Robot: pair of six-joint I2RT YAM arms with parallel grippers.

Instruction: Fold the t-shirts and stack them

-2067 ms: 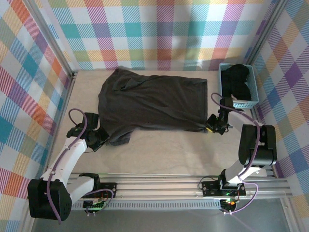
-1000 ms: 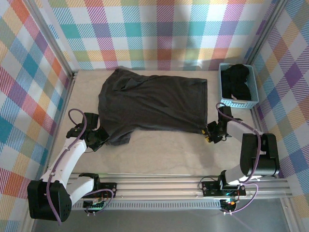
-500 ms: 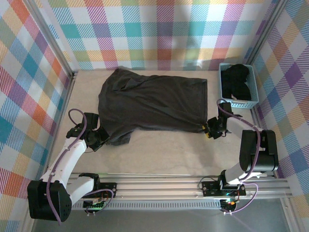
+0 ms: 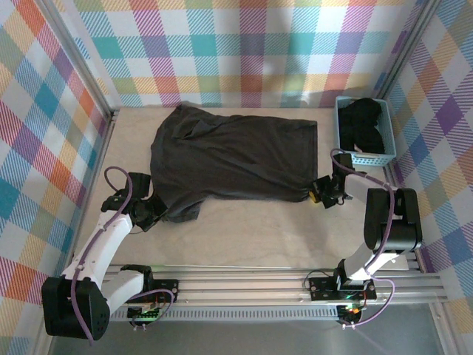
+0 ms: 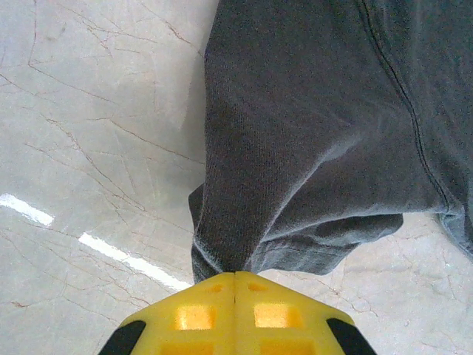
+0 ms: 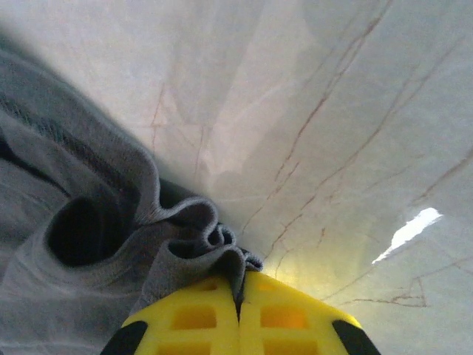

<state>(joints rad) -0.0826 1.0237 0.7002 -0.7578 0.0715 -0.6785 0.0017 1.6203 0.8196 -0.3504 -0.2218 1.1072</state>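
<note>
A dark charcoal t-shirt (image 4: 229, 159) lies spread flat across the middle of the table. My left gripper (image 4: 153, 209) sits at its near left sleeve, jaws shut on the sleeve's bunched hem (image 5: 229, 255). My right gripper (image 4: 319, 195) sits at the shirt's near right corner, jaws shut on the gathered hem (image 6: 222, 251). More dark t-shirt cloth (image 4: 363, 122) is heaped in the basket at the far right.
A light-blue lattice basket (image 4: 367, 157) stands at the far right by the plaid wall. Bare marble tabletop (image 4: 251, 229) runs between the shirt and the metal rail at the near edge. Plaid walls close in three sides.
My right gripper has closed on the shirt's near right corner after shifting slightly along the hem. The left gripper and the shirt have stayed in place.
</note>
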